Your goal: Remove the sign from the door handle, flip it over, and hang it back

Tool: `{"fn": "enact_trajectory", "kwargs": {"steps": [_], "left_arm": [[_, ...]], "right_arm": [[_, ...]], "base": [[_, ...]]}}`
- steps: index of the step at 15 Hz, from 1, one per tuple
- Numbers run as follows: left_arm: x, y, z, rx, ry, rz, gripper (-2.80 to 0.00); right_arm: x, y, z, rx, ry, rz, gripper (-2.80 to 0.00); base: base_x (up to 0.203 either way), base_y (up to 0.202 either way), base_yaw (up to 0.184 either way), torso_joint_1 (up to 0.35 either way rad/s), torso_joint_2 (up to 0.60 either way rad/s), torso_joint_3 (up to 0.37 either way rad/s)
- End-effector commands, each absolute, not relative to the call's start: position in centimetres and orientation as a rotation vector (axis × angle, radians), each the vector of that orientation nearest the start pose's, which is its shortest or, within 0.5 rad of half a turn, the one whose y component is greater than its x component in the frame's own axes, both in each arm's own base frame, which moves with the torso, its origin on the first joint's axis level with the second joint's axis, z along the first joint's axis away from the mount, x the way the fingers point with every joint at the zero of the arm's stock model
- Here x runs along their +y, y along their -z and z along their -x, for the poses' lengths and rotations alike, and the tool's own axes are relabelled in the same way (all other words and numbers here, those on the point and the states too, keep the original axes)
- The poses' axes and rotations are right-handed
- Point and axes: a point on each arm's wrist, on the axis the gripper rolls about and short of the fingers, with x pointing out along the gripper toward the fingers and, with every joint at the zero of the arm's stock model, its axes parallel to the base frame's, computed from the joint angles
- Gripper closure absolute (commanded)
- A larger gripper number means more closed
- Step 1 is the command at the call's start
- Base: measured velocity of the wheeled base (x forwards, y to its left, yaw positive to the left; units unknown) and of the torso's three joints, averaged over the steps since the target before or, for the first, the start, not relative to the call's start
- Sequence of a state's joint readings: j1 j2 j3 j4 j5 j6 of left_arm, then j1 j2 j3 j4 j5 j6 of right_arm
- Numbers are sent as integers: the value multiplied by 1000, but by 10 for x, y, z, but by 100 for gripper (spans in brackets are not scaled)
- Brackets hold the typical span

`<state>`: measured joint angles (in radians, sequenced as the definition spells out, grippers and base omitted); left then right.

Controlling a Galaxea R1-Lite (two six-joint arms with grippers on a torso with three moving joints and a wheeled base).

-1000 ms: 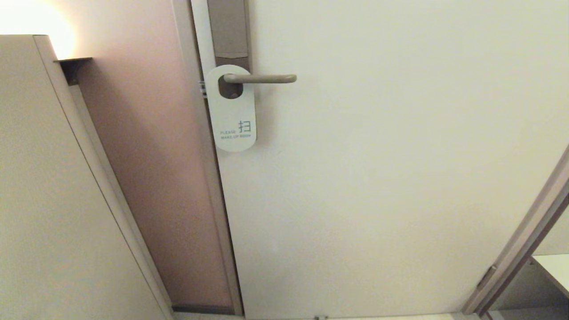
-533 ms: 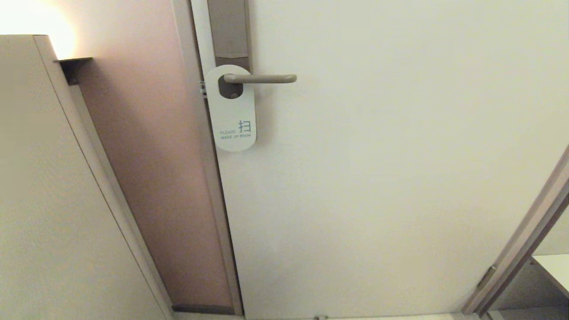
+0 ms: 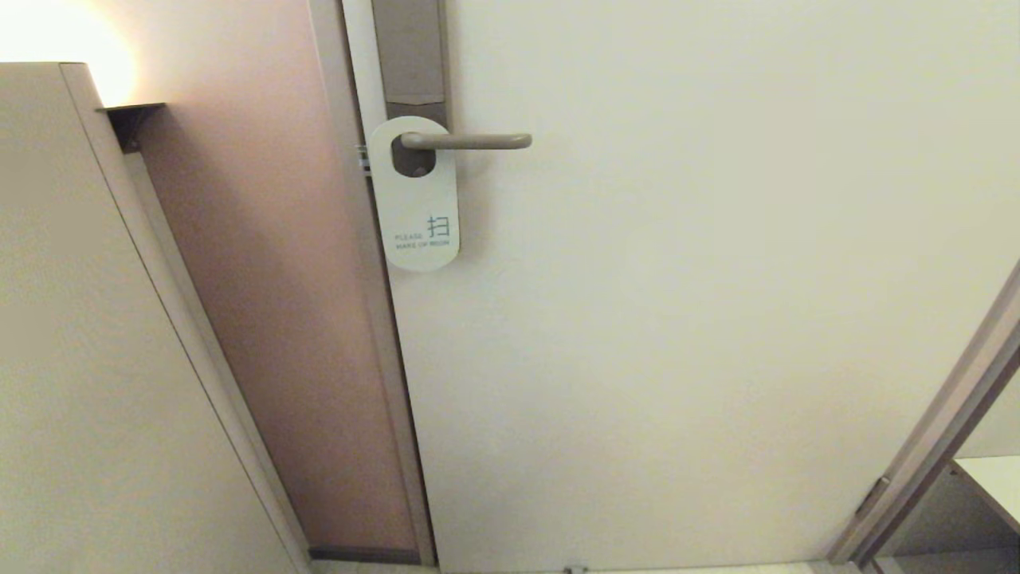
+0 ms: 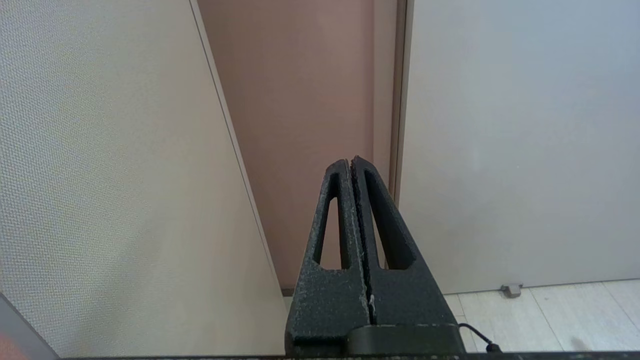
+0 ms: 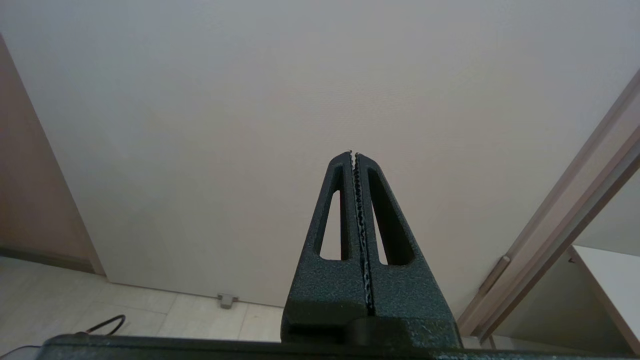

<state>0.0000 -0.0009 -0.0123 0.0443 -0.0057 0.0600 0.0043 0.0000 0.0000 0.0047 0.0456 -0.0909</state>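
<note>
The sign point(image 3: 415, 197) hung on the door handle point(image 3: 465, 141), white "MAKE UP ROOM" face outward, well above both grippers. The left gripper point(image 4: 350, 162) and right gripper point(image 5: 353, 154) pointed low at the door point(image 3: 677, 319), jaws pressed together, gripping nothing.
</note>
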Motion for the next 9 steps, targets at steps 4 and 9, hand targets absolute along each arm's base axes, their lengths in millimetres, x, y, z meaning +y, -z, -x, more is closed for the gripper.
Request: {"fn": "enact_trajectory", "kwargs": {"steps": [4, 9], "left_arm": [[0, -74, 24, 31, 7, -60, 0], [0, -74, 24, 32, 7, -60, 0]], "right_arm": [[1, -75, 23, 4, -51, 92, 0], [1, -75, 23, 4, -51, 92, 0]], "base": [[0, 0, 0, 0, 0, 0], [0, 0, 0, 0, 0, 0]]}}
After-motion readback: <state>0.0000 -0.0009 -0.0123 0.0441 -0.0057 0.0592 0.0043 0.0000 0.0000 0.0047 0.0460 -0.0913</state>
